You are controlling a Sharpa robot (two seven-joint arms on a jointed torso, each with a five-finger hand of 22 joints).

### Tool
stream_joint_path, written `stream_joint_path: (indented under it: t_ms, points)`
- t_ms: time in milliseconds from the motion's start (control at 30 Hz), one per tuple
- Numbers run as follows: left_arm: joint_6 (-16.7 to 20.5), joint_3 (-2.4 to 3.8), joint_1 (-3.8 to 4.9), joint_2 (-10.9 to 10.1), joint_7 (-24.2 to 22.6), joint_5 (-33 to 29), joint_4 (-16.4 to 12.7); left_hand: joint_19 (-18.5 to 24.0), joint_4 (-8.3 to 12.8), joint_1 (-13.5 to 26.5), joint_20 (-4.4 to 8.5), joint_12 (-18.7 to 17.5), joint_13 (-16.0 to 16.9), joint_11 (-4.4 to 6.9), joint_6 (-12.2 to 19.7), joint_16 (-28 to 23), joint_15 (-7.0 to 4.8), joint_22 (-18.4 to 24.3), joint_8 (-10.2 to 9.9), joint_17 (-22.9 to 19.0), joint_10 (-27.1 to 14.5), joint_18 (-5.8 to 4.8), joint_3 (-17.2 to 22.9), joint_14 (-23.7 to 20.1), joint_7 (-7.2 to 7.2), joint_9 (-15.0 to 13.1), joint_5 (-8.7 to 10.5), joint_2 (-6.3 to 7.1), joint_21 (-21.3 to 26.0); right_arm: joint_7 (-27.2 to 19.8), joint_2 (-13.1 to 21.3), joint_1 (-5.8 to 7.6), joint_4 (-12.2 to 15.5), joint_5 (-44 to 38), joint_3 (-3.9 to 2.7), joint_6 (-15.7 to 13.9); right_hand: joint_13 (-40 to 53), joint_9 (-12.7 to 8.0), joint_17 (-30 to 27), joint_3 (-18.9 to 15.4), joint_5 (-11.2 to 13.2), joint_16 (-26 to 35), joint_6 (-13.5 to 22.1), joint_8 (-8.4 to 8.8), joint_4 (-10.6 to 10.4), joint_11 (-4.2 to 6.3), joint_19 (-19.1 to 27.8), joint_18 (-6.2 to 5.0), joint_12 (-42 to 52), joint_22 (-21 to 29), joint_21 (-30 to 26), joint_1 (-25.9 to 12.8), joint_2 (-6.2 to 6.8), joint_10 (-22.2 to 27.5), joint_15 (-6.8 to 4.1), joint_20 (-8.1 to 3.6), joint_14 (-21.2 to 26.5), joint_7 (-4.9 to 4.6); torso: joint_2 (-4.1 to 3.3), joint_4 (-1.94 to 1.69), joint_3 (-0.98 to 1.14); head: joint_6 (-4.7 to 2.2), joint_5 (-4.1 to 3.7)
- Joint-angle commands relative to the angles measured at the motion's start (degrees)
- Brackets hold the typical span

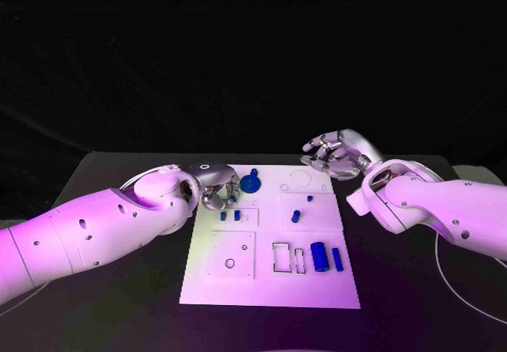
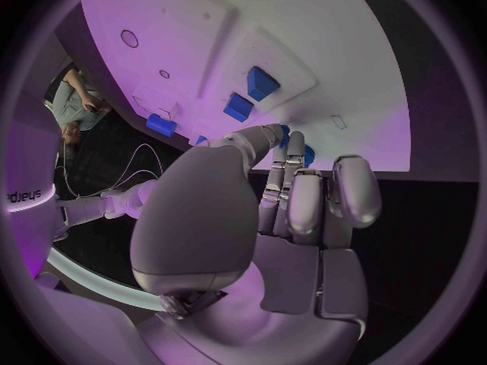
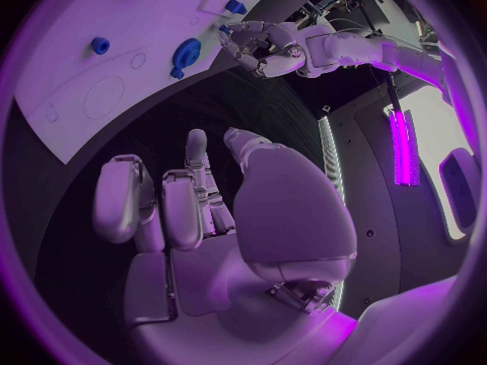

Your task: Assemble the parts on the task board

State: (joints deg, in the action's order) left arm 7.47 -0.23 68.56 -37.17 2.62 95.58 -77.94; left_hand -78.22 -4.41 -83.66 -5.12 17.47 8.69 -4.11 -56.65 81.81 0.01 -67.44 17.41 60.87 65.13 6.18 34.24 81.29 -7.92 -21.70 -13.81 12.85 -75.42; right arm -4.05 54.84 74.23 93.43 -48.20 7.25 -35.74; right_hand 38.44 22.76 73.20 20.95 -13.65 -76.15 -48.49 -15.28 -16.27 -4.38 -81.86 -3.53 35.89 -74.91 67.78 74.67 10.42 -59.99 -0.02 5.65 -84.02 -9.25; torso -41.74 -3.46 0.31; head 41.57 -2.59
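At the far-left corner of the flat white rectangular task board [image 1: 269, 286], the left hand [image 1: 215, 185] hangs w/ fingers curled low beside the round blue disc-shaped part [image 1: 250, 182]; it pinches a small blue peg. Right hand [image 1: 336, 155] hovers off the far-right corner, fingers apart, holding nothing. Looks like a pick is in hand; next move probably needs lining up the small blue peg [image 1: 237, 215] over its slot, then letting it go.

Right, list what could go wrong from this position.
1. The left hand sits over the task board's far left corner, close to the round blue part and the small blue pieces; a careless reach could knock them aside.
2. The right hand hangs off the board's far right corner, empty; swinging in, it could cross the left hand's path.
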Motion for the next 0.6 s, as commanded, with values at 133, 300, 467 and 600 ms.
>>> stream_joint_path:
  t_ms: [133, 300, 467, 600]
  points:
    - [-0.9, 0.0, -0.03, 0.2, 0.6, 0.8, 0.1, -0.3, 0.4, 0.5, -0.02, -0.3, 0.0, 0.08, -0.6, 0.2, -0.13, -0.1, -0.2, 0.0, 0.8, -0.99, 0.0, 0.1, 0.0, -0.1, 0.23, -0.26, -0.3, -0.5, 0.0, -0.04, 0.0, -0.4, -0.01, 0.4, -0.6, -0.1, -0.1, 0.3, -0.2, 0.4, -0.4, 0.06, -0.1, 0.07, 0.3, -1.05, -0.5, -2.2, -0.3, -0.6, 0.41, 0.2, -0.15, 0.01, -0.6, 0.07, -0.03, -0.06, 0.0, 0.03, -0.11]
    - [-0.6, 0.0, -0.02, 0.3, 0.6, 1.1, 0.1, -0.4, 0.6, 0.5, 0.05, -0.4, 0.1, 0.17, -0.9, 0.2, -0.21, -0.2, -0.2, 0.0, 1.2, -1.0, 0.0, 0.2, 0.08, -0.1, 0.25, -0.32, -0.4, -0.5, 0.0, -0.04, 0.0, -0.4, -0.01, 0.4, -0.6, -0.1, -0.1, 0.3, -0.2, 0.4, -0.4, 0.06, -0.1, 0.07, 0.3, -1.05, -0.5, -2.2, -0.3, -0.6, 0.41, 0.2, -0.15, 0.01, -0.6, 0.07, -0.04, -0.04, -0.04, 0.04, -0.1]
    - [-0.7, 0.0, -0.02, 0.5, 0.2, 1.1, 0.2, -0.4, 0.6, 0.5, 0.05, -0.4, 0.1, 0.17, -0.9, 0.2, -0.21, -0.2, -0.2, 0.0, 1.2, -1.0, 0.0, 0.2, 0.08, -0.1, 0.25, -0.32, -0.4, -0.5, 0.0, -0.05, 0.0, -0.4, -0.01, 0.4, -0.6, -0.1, -0.1, 0.3, -0.2, 0.4, -0.4, 0.06, -0.1, 0.07, 0.3, -1.05, -0.5, -2.2, -0.3, -0.6, 0.41, 0.2, -0.15, 0.01, -0.6, 0.07, -0.02, -0.03, -0.01, 0.09, -0.04]
    - [-0.7, 0.0, -0.02, 0.7, -0.2, 0.8, 0.2, -0.3, 0.6, 0.5, 0.07, -0.4, 0.2, 0.18, -1.0, 0.2, -0.22, -0.1, -0.2, -0.1, 1.2, -0.99, 0.0, 0.1, 0.09, -0.1, 0.26, -0.29, -0.4, -0.5, 0.0, -0.05, 0.0, -0.4, -0.01, 0.4, -0.6, -0.1, -0.1, 0.3, -0.2, 0.4, -0.4, 0.06, -0.1, 0.07, 0.3, -1.05, -0.5, -2.2, -0.3, -0.6, 0.41, 0.2, -0.15, 0.01, -0.6, 0.07, -0.01, -0.02, -0.02, 0.11, -0.07]
